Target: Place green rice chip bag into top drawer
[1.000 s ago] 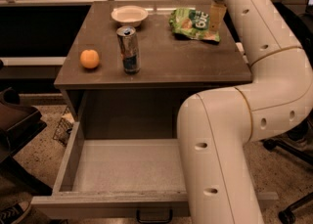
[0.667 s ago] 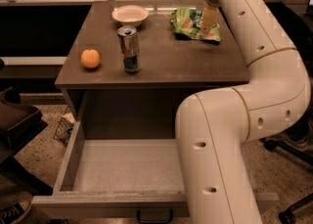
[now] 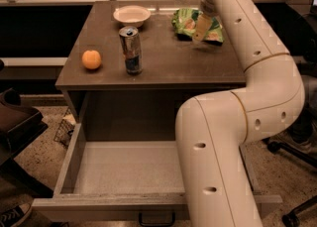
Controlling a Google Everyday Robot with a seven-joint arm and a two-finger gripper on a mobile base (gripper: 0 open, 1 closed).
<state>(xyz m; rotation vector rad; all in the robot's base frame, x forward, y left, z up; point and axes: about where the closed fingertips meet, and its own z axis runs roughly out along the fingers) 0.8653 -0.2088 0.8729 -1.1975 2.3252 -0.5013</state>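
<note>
The green rice chip bag (image 3: 186, 22) lies on the back right of the brown cabinet top (image 3: 163, 60). My gripper (image 3: 201, 28) hangs right over the bag's middle, with a tan finger (image 3: 202, 25) against it; the bag's right side shows between the finger and the arm. The top drawer (image 3: 124, 166) stands pulled out below the cabinet top, its grey floor bare, with a dark handle (image 3: 156, 219) at the front. My white arm crosses in front of the drawer's right half.
A can (image 3: 131, 50) stands upright near the middle of the top, an orange (image 3: 91, 59) to its left, a white bowl (image 3: 132, 16) at the back. A dark chair (image 3: 17, 127) is left of the drawer, another chair base (image 3: 297, 146) at the right.
My gripper and wrist have shifted left over the chip bag, now covering more of its middle. The bag, can, orange and bowl have not moved.
</note>
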